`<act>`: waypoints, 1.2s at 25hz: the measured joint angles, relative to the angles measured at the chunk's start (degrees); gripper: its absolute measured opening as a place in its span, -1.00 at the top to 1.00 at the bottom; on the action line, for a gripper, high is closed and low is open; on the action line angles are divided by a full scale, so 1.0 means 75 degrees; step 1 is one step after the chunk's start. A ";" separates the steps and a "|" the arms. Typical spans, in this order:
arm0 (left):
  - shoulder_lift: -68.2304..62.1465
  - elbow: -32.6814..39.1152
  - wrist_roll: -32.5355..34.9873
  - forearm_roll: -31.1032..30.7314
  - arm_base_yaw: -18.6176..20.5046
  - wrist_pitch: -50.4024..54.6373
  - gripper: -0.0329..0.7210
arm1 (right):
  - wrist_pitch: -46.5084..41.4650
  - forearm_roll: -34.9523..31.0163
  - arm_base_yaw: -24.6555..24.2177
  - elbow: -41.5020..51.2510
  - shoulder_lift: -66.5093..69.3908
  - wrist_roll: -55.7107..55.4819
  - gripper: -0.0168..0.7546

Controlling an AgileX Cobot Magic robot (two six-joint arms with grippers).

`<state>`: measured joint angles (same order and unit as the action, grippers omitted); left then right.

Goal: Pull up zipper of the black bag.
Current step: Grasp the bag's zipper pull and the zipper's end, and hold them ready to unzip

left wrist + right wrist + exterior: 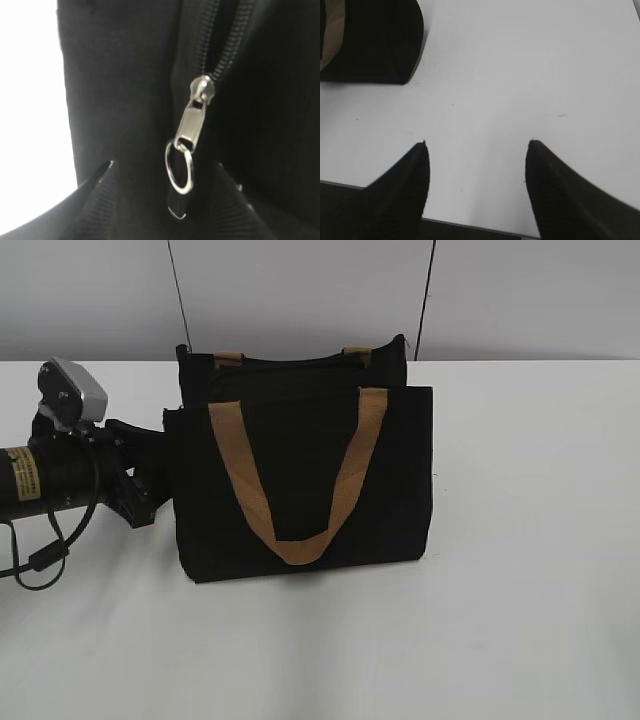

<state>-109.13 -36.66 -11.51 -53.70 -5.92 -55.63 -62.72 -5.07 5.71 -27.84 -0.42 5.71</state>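
White desk (520,620), matte, bare in the foreground. Behind it a plain grey wall (540,300) with two thin dark cables (428,300) running down to the desk's back edge.

Black bag (300,480) stands upright mid-desk, slightly left of centre. Boxy fabric tote, front pocket panel facing the exterior camera. Front tan handle (300,495) hangs down over the panel in a V; the ends of the rear handle (229,358) just show at the top edge. Can't see inside the bag from any view.

Left gripper (162,165) is at the bag's left side, arm coming in horizontally from the left. Left wrist view: fingers (97,200) apart, pressed close to the black fabric, straddling the zipper (200,75). Silvery pull (192,117) with a small metal ring (179,170) hangs between the fingertips; can't tell if either finger touches it. Zipper teeth run up and away from the slider.

Right gripper (477,145) is out of the exterior view. Right wrist view: fingers (405,185) spread wide over bare desk, holding nothing, a corner of the bag at top left, well apart.
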 joint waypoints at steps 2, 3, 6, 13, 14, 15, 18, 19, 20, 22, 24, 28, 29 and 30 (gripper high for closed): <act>0.0000 -0.0005 0.0000 0.0000 0.0000 -0.0012 -0.24 | 0.0000 0.0000 0.0000 0.0000 0.0000 0.0000 -0.27; 0.0000 -0.0015 0.0000 0.0000 0.0000 -0.0012 -0.22 | 0.0000 0.0000 0.0000 0.0000 0.0000 0.0000 -0.27; 0.0000 -0.0096 0.0000 -0.0014 0.0000 0.0016 -0.09 | 0.0000 0.0000 0.0000 0.0000 0.0000 0.0000 -0.27; 0.0000 -0.0146 0.0000 -0.0184 0.0000 0.0385 0.37 | 0.0000 0.0000 0.0000 0.0000 0.0000 0.0000 -0.27; 0.0000 -0.0146 0.0000 -0.0288 0.0000 0.0508 0.39 | 0.0000 0.0000 0.0000 0.0000 0.0000 0.0000 -0.27; 0.0000 -0.0146 -0.0002 -0.0345 0.0000 0.0639 0.39 | 0.0000 0.0000 0.0000 0.0000 0.0000 0.0000 -0.27; -0.0042 -0.0146 -0.0002 -0.0391 0.0000 0.0711 0.40 | 0.0000 0.0000 0.0000 0.0000 0.0000 0.0000 -0.27; -0.0089 -0.0146 -0.0002 -0.0391 0.0000 0.0662 0.40 | 0.0000 0.0000 0.0000 0.0000 0.0000 0.0000 -0.27; -0.0139 -0.0146 -0.0002 -0.0391 0.0000 0.0608 0.40 | 0.0000 0.0000 0.0000 0.0000 0.0000 0.0000 -0.27; -0.0252 -0.0146 -0.0002 -0.0391 0.0000 0.0457 0.40 | 0.0000 0.0000 0.0000 0.0000 0.0000 0.0007 -0.27; -0.0319 -0.0146 -0.0009 -0.0391 0.0000 0.0337 0.40 | 0.0000 0.0000 0.0000 0.0000 0.0000 0.0007 -0.27; -0.0393 -0.0279 -0.0009 -0.0383 0.0000 0.0197 0.40 | 0.0000 0.0000 0.0000 0.0000 0.0000 0.0007 -0.27; -0.0407 -0.0308 -0.0009 -0.0383 0.0000 0.0131 0.40 | 0.0000 0.0000 0.0000 0.0000 0.0000 0.0007 -0.27; -0.0438 -0.0336 -0.0009 -0.0375 0.0000 0.0092 0.40 | 0.0000 0.0000 0.0000 0.0000 0.0000 0.0007 -0.27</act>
<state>-112.41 -39.18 -11.58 -56.52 -5.92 -54.94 -62.72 -5.07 5.71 -27.84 -0.42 5.76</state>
